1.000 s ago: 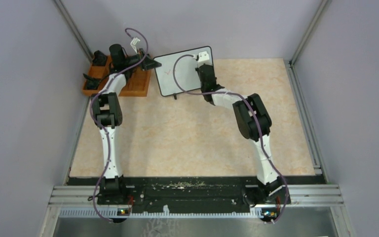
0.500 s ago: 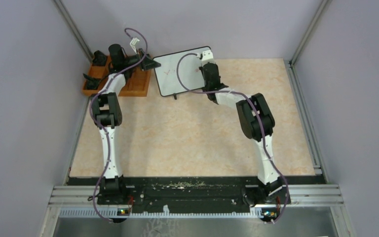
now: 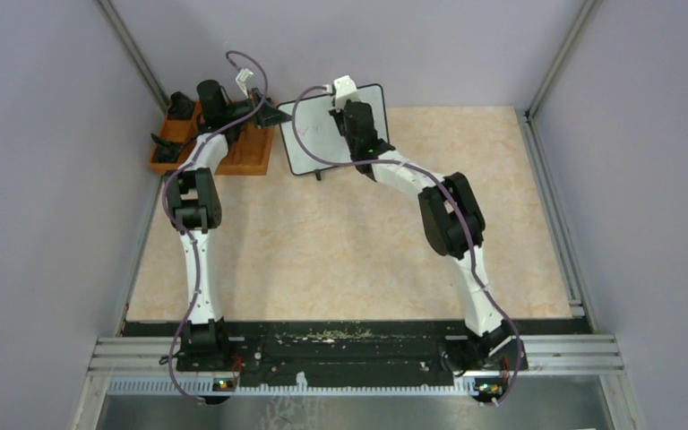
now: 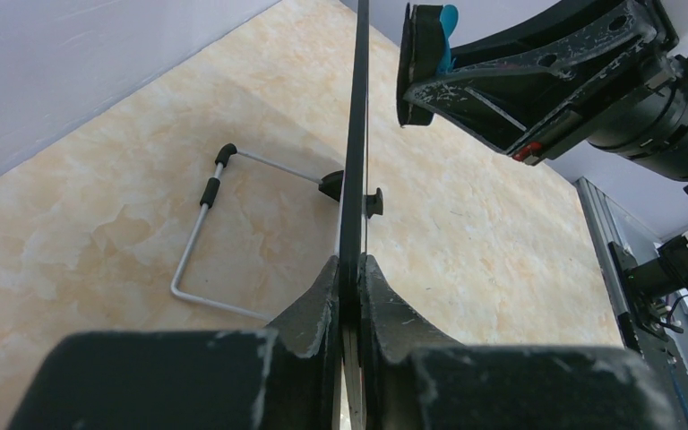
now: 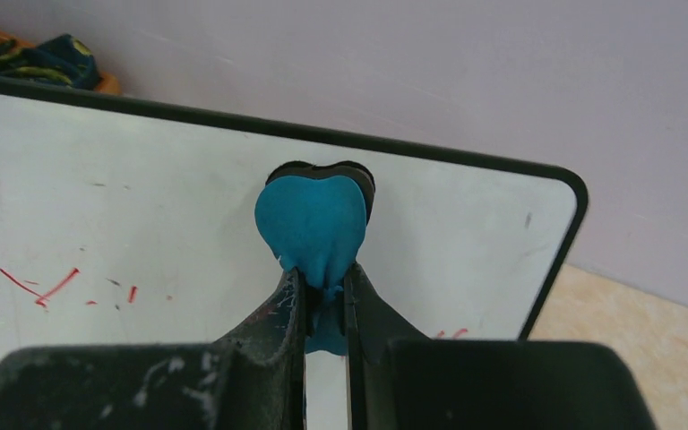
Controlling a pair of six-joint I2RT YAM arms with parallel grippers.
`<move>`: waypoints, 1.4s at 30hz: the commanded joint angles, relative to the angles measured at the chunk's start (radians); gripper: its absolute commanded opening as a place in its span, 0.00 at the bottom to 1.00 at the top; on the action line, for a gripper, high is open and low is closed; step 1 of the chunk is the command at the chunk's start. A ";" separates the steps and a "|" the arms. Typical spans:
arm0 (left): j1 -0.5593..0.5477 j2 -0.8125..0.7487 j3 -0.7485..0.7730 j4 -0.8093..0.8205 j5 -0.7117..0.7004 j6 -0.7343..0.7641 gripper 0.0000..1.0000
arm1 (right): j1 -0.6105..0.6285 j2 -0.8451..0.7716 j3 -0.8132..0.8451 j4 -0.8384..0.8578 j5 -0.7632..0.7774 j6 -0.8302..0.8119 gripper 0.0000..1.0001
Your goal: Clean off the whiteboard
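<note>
The whiteboard stands tilted at the back of the table, white with a thin black frame. My left gripper is shut on its left edge; the left wrist view shows the board edge-on clamped between the jaws. My right gripper is shut on a blue eraser and presses it against the board's upper middle. Small red marks remain at the lower left and lower right. The right gripper also shows in the left wrist view.
An orange compartment tray holding dark objects sits left of the board, under my left arm. The board's wire stand rests on the table behind it. Grey walls close in at the back and on both sides.
My right gripper has swept the eraser leftward across the board, from lower on its right side up to its upper middle. The left gripper has not moved.
</note>
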 commanded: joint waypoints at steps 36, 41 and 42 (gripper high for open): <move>-0.014 0.013 -0.012 -0.003 0.014 0.037 0.00 | 0.184 0.277 0.421 -0.206 -0.054 0.018 0.00; -0.014 0.014 -0.013 -0.002 0.013 0.039 0.00 | 0.152 0.244 0.363 -0.193 -0.010 0.018 0.00; -0.014 0.013 -0.013 -0.002 0.013 0.038 0.00 | 0.139 0.234 0.343 -0.186 -0.002 0.018 0.00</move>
